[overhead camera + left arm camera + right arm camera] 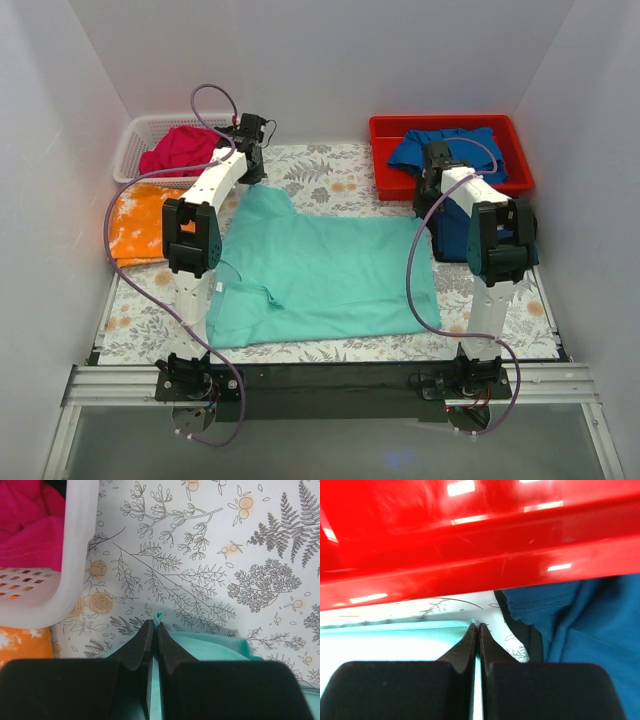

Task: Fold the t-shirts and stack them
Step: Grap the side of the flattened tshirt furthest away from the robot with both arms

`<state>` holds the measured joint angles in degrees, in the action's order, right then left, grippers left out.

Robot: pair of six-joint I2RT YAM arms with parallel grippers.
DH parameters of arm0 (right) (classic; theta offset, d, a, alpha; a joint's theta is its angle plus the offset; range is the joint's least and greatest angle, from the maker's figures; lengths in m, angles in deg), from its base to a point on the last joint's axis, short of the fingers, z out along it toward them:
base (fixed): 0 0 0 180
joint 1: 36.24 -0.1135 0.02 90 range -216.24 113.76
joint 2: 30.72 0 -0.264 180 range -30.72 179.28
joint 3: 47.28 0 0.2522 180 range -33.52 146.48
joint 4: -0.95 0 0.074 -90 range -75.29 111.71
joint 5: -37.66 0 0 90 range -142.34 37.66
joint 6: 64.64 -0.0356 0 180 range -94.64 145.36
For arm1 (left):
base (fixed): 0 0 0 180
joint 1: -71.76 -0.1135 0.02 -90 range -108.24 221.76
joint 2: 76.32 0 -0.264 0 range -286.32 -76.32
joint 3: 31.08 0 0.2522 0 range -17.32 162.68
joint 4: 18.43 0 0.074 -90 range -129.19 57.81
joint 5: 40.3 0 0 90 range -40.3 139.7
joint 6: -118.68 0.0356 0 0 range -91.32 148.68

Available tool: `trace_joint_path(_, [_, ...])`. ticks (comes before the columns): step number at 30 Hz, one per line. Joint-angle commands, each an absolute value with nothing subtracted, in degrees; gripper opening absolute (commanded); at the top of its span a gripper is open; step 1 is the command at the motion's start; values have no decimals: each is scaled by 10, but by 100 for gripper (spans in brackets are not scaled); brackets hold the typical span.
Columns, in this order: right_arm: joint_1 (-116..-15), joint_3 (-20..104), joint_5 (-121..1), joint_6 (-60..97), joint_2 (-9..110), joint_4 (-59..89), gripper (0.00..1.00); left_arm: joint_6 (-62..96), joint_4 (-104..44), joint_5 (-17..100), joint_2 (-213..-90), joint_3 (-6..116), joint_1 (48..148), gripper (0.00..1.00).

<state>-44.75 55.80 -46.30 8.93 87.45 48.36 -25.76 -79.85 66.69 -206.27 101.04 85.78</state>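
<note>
Fern-printed worktop (340, 170) is carrying the mint-teal t-shirt (330, 270), spread mid-frame; left gripper (154, 626) and right gripper (478, 628) jaws are clamping its upper corners. Thin pinches, so I'm fearing a corner slipping out mid-fold.

White walls (320, 60) on three sides, fern-printed sheet (335, 178) spread flat, soft even light

Wearing white shells over black joint housings on the left arm (215, 180) and right arm (488, 305), trailing looped lilac cables (408, 280) from black bases (185, 378), ending in matte black tapered fingers (135, 652).
</note>
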Motion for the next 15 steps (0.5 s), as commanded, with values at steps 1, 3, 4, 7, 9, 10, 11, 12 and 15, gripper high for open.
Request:
trace_joint_path(1, [-438,600,-454,95,820,485,1,-263,-806,686,-1994,1041,859,0])
trace_joint_path(3, [-436,602,-457,93,812,486,1,-263,-810,687,-1989,1043,859,0])
trace_joint_path(4, [-435,602,-460,93,804,486,1,-264,-811,687,-1988,1044,859,0])
trace_joint_path(7, [-434,594,-464,89,787,488,1,-266,-823,687,-1983,1047,859,0])
trace_joint_path(9, [-434,582,-468,86,776,488,1,-270,-835,687,-1979,1044,859,0])
trace_joint_path(10, [-434,575,-472,83,764,489,1,-272,-839,686,-1977,1041,859,0])
trace_joint_path(11, [-434,569,-475,82,757,490,1,-277,-845,683,-1974,1037,859,0])
trace_joint_path(12, [-434,553,-479,80,751,490,1,-280,-846,682,-1963,1024,859,0])
trace_joint_path(15, [-434,523,-484,76,721,493,1,-294,-854,676,-1933,984,859,0])
